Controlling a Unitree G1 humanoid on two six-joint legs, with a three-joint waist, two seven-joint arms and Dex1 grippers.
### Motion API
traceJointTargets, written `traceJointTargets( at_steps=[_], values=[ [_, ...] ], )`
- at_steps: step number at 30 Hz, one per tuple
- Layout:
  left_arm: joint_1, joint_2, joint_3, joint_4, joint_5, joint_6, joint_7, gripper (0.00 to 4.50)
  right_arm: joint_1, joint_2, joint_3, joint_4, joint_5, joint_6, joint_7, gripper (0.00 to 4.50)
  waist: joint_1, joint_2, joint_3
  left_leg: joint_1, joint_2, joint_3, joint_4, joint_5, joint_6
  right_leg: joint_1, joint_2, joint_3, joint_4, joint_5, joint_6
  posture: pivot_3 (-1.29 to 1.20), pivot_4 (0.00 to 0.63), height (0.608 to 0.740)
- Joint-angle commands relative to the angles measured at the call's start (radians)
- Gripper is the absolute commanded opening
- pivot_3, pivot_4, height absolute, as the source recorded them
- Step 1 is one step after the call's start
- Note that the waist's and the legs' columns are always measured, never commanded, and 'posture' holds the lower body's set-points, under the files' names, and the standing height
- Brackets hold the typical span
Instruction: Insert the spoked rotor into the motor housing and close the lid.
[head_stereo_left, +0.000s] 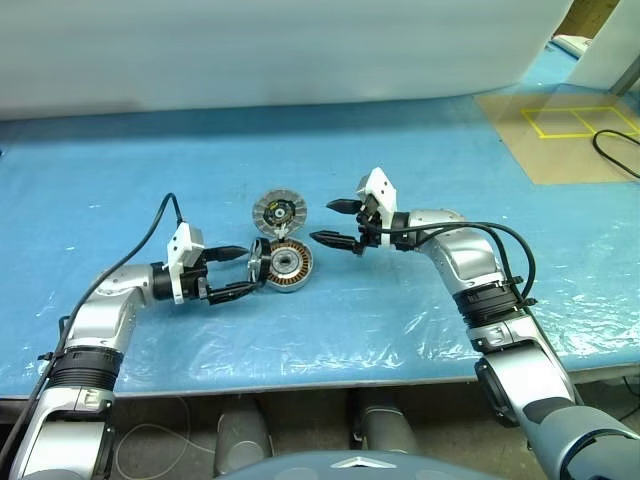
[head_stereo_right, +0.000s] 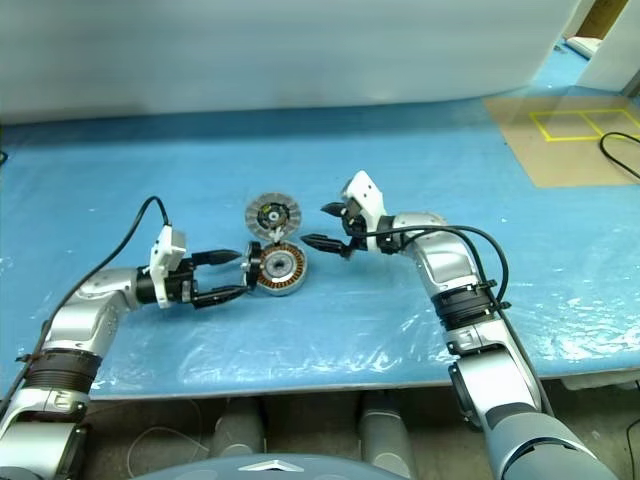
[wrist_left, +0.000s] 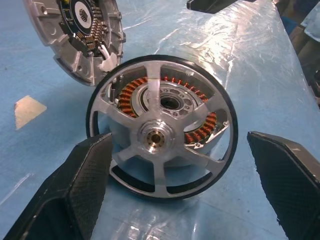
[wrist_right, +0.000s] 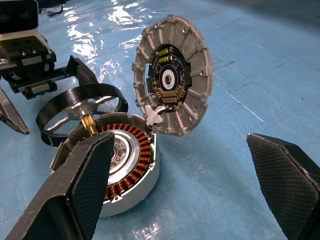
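Behind spoked rotor (wrist_left: 159, 135), half-hidden motor housing (wrist_left: 200, 131)

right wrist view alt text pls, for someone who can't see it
An open motor housing showing copper-brown windings sits on a blue plastic-covered table, its ribbed grey lid tilted up at its edge. The black spoked rotor leans on the housing's far side by the left gripper; the right gripper's two black fingers stand wide apart.

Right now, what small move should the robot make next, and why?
Probably close the left gripper on the spoked rotor. Its open fingers flank the rotor, which leans tilted against the motor housing, not seated over the copper windings. The lid stands open, so the way in looks clear.
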Motion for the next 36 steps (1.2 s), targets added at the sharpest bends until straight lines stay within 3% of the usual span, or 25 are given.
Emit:
traceJointTargets(
  at_steps=[1,2,4,26,32,36],
  values=[
    [0.002,0.001,0.007,-0.044,-0.02,0.016,0.007,4.5,-0.004,-0.003,-0.008,-0.022,0.004,-0.021,0.004,4.45,0.0,0.0,0.0,0.0,0.0,0.0,0.0,0.0,0.0,0.0,0.0,0.0,0.0,0.0,0.0,0.0,0.15,0.74],
    [0.0,0.0,0.006,-0.043,-0.019,0.021,0.011,4.5,-0.005,-0.003,-0.008,-0.022,0.004,-0.021,0.004,4.45,0.0,0.0,0.0,0.0,0.0,0.0,0.0,0.0,0.0,0.0,0.0,0.0,0.0,0.0,0.0,0.0,0.15,0.74],
    [-0.003,-0.003,0.006,-0.039,-0.012,0.022,0.023,3.94,-0.003,-0.002,-0.007,-0.024,0.003,-0.021,0.004,4.5,0.0,0.0,0.0,0.0,0.0,0.0,0.0,0.0,0.0,0.0,0.0,0.0,0.0,0.0,0.0,0.0,0.15,0.74],
    [0.094,0.048,0.11,-0.197,-0.114,0.158,0.108,3.94,0.01,-0.003,0.007,-0.014,-0.019,-0.037,0.015,4.5,-0.003,0.0,0.0,0.0,0.0,0.0,-0.001,0.0,0.0,0.0,0.0,0.0,-0.002,0.0,0.0,0.0,0.15,0.74],
    [0.056,0.044,0.09,-0.165,-0.092,0.147,0.119,2.12,0.009,-0.002,0.006,-0.012,-0.024,-0.04,0.018,4.5,-0.002,0.0,0.0,0.0,0.0,0.0,-0.001,0.0,0.0,0.0,0.0,0.0,-0.002,0.0,0.0,0.0,0.15,0.74],
    [0.021,0.034,0.063,-0.132,-0.075,0.136,0.108,2.12,0.011,-0.005,0.004,-0.014,-0.026,-0.039,0.019,4.5,-0.002,0.0,0.0,0.0,0.0,0.0,-0.001,0.0,0.0,0.0,0.0,0.0,-0.002,0.0,0.0,0.0,0.15,0.74]
  ],
)
